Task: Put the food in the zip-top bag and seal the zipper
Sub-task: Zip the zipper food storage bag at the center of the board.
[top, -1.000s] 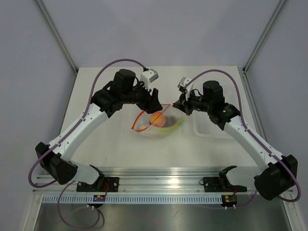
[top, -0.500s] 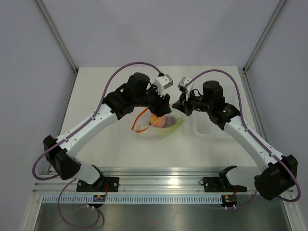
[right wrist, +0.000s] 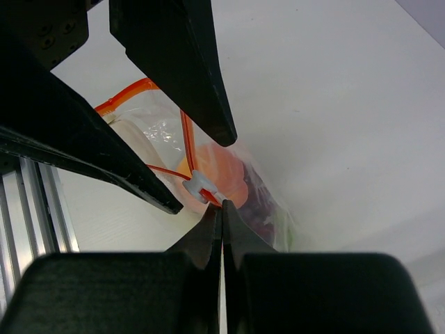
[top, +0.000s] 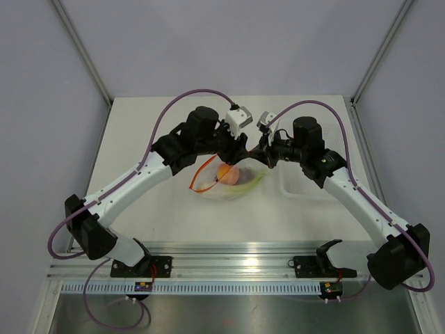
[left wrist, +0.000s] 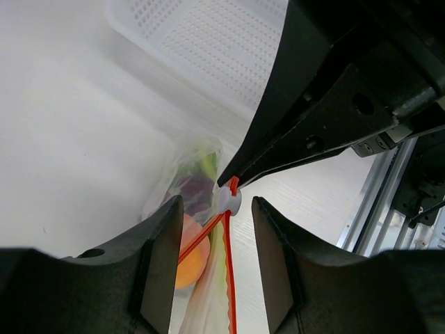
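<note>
No text, label, brand, number or sign can be read in any of the three views.

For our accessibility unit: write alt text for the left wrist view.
The open left tool straddles the white slider on the orange zipper of the bag; the right tool pinches the zipper's end. A peach shows inside.

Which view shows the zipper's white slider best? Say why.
Left wrist: the slider sits centred between the open fingers of the left gripper, beside the right gripper pinching the zipper. Right wrist shows it crowded among dark fingers. Top external hides it behind the grippers.
</note>
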